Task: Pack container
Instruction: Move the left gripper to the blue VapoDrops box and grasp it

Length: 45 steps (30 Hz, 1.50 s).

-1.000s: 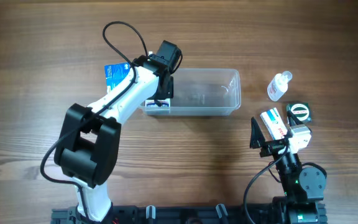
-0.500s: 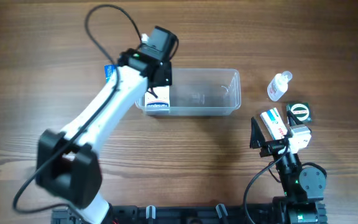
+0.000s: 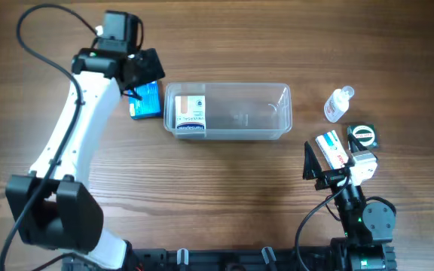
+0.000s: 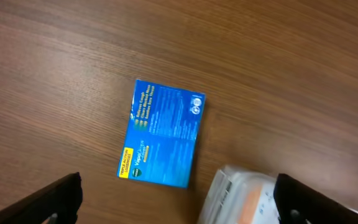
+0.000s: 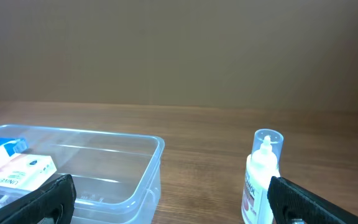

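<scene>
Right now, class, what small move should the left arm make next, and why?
Probably lower the left claw straight down around the blue box and close on it. The claw is open and hangs just above that box, which lies flat on the table outside the container. One white box is already packed inside.

right wrist | clear container (image 5: 149, 149) at left on wooden table (image 5: 197, 127), white box (image 5: 18, 172) lying inside | small capped bottle (image 5: 263, 180) upright at right, well apart | right gripper (image 5: 173, 200) spread wide, empty
</scene>
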{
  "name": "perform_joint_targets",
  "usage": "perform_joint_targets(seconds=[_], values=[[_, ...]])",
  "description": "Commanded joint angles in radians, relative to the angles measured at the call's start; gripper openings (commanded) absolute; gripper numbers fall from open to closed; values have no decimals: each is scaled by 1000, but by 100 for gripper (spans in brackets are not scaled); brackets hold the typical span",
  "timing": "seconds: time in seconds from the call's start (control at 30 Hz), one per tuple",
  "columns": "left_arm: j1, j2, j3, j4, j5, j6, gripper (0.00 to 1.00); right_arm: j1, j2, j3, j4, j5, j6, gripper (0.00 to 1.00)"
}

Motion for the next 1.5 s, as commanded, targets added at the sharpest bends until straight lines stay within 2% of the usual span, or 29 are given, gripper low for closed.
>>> perform_joint_targets(seconds=[0.0, 0.07, 0.2, 0.4, 0.53, 0.6, 1.47], values=[[12, 55, 10, 27, 39, -13, 100, 5, -10, -1, 6, -24, 6, 100], [12, 80, 10, 48, 39, -3, 100, 5, -10, -1, 6, -24, 6, 100], [14, 127, 10, 84, 34, 97, 100, 5, -10, -1, 6, -24, 5, 100], [46, 150, 10, 91, 31, 98, 100, 5, -10, -1, 6, -24, 6, 100], [46, 169, 7, 89, 32, 230, 100, 5, -10, -1, 6, -24, 5, 100], [47, 173, -1, 90, 32, 251, 100, 5, -10, -1, 6, -24, 5, 100], [47, 338, -5, 118, 55, 250, 100, 5, -10, -1, 6, -24, 6, 100]])
